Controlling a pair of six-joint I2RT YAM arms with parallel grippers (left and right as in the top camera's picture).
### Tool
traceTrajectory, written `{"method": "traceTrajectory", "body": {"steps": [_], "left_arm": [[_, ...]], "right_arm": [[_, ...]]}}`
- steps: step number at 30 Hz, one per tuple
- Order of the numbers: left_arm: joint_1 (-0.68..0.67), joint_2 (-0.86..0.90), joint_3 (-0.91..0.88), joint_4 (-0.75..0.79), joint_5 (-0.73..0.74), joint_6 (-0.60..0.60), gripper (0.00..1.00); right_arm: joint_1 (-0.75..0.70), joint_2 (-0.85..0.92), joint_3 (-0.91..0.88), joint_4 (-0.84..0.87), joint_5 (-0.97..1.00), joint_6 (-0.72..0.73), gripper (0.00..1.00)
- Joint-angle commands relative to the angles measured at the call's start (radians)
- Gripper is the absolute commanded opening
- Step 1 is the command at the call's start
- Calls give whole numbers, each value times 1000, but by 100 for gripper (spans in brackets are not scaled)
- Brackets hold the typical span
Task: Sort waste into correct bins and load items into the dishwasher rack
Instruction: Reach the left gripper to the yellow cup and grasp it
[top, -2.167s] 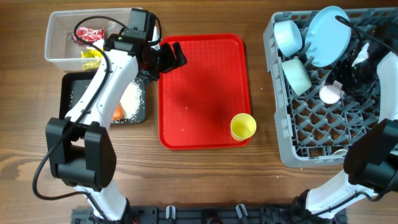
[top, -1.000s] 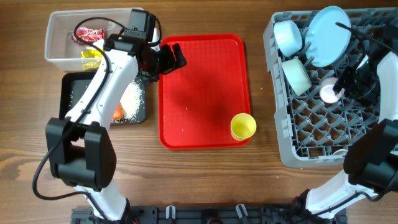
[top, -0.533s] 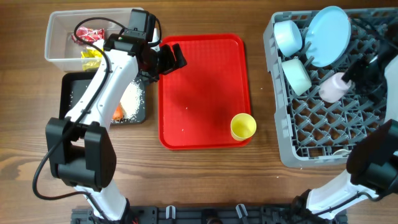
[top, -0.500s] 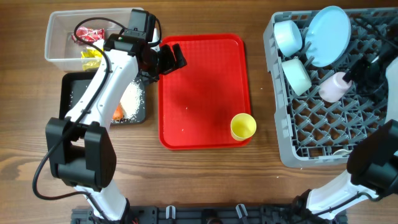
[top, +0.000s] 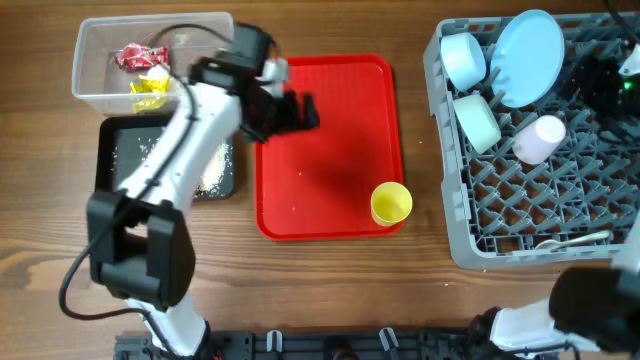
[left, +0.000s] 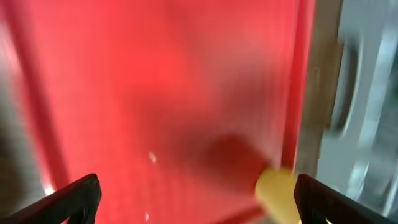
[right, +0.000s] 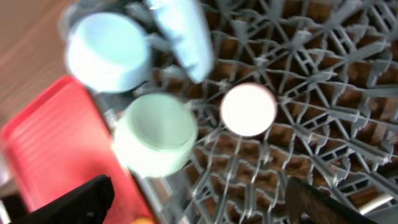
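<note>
One item has just been released. The pink cup (top: 540, 138), gripped half a second ago, now lies free at the centre of the dishwasher rack (top: 500, 235). The right arm has drawn back to the rack's 2 o'clock edge. In the wrist view we find the right fingers (right: 81, 202) spread wide with nothing between them.

The left arm has also shifted. It has left the 11 o'clock corner of the red tray (top: 330, 160) and swung inward over the tray bed. Its wrist picture is smeared. Even so, the left fingers (left: 74, 198) show spread and empty, with the yellow cup (top: 391, 202) ahead of them.

We judge the pink cup loaded, with the yellow cup the only dish left outside the rack. It stands at the tray's 5 o'clock corner, mouth up and apart from everything else.

The pink cup rests tilted on the pegs, just beside the bowl (top: 478, 120) at its 9 o'clock. It appears pale and smooth. From the right wrist it shows as a plain whitish disc, and we cannot tell whether that face is mouth or base. It does not look firmly seated and may rock.
</note>
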Motion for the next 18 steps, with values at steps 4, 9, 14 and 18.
{"method": "traceTrajectory", "body": {"steps": [4,9,14,18], "left_arm": [[-264,7,5,-92,32,237,100],[-379,22,5,-87,-108,211,98],[-431,91,5,-52,-187,159,89],[-434,142,5,-2,-187,122,77]], "right_arm": [[7,-19,3,-39,-43,-76,91],[7,-19,2,-44,-43,-77,91],[7,-19,2,-48,-43,-79,92],[7,-19,2,-51,-42,-81,91]]}}
